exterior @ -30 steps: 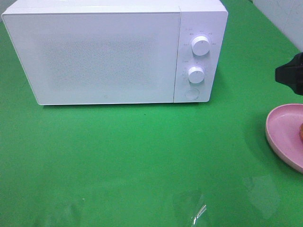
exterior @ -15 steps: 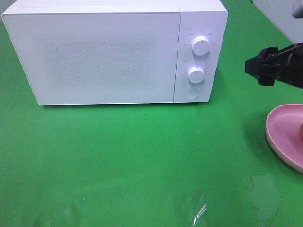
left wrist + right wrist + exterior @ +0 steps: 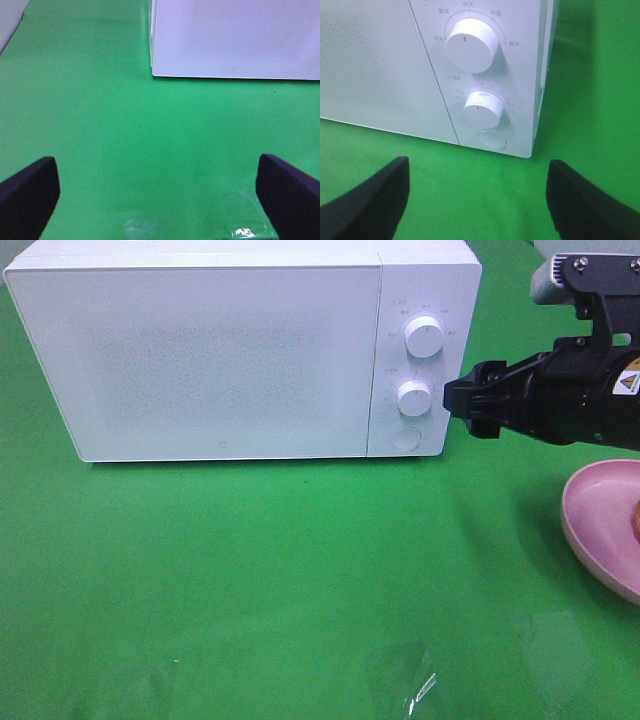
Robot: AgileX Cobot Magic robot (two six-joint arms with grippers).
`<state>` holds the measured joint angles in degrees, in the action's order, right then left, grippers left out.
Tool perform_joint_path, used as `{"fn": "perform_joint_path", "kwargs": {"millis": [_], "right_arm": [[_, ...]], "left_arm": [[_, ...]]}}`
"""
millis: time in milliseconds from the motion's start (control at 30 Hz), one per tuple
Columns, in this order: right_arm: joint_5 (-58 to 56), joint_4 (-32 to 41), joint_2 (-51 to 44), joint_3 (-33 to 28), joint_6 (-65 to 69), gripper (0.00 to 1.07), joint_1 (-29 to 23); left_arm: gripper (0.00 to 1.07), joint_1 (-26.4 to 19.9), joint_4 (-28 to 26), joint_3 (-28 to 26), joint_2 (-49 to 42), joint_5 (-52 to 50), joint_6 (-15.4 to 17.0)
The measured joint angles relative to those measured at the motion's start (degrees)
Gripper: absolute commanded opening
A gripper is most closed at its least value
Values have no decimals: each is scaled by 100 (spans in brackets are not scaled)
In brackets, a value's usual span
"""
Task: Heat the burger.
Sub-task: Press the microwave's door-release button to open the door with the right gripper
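Only a brown sliver of the burger (image 3: 636, 521) shows, on the pink plate (image 3: 595, 525) at the right edge of the exterior view. The white microwave (image 3: 220, 360) stands at the back with its door shut. My right gripper (image 3: 466, 405) hovers just right of the microwave's control panel, level with the lower knob (image 3: 414, 398). In the right wrist view the right gripper (image 3: 477, 200) is open and empty, facing the two knobs and the round button (image 3: 491, 138). My left gripper (image 3: 160, 200) is open over bare green cloth, in front of the microwave's left corner (image 3: 155, 74).
A green cloth (image 3: 250, 570) covers the table. A shiny clear film patch (image 3: 410, 685) lies near the front edge. The upper knob (image 3: 425, 337) sits above the lower one. A pale wall (image 3: 600, 270) shows at the back right.
My right arm has swung in from the right edge and moved left until its fingertips are close beside the microwave's control panel. Plate, microwave and left gripper have not moved.
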<state>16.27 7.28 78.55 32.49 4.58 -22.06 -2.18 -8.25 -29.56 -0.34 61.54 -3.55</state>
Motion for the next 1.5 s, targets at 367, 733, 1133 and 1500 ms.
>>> {"fn": "perform_joint_path", "kwargs": {"millis": [367, 733, 1133, 1500], "right_arm": [[985, 1450, 321, -160, -1243, 73, -613], [2974, 3168, 722, -779, -2246, 73, -1576], [3759, 3867, 1484, -802, -2263, 73, -2269], [3816, 3936, 1656, -802, -1816, 72, -2343]], "left_arm": [[101, 0, 0, 0, 0, 0, 0], [101, 0, 0, 0, 0, 0, 0], [101, 0, 0, 0, 0, 0, 0], [101, 0, 0, 0, 0, 0, 0]]}}
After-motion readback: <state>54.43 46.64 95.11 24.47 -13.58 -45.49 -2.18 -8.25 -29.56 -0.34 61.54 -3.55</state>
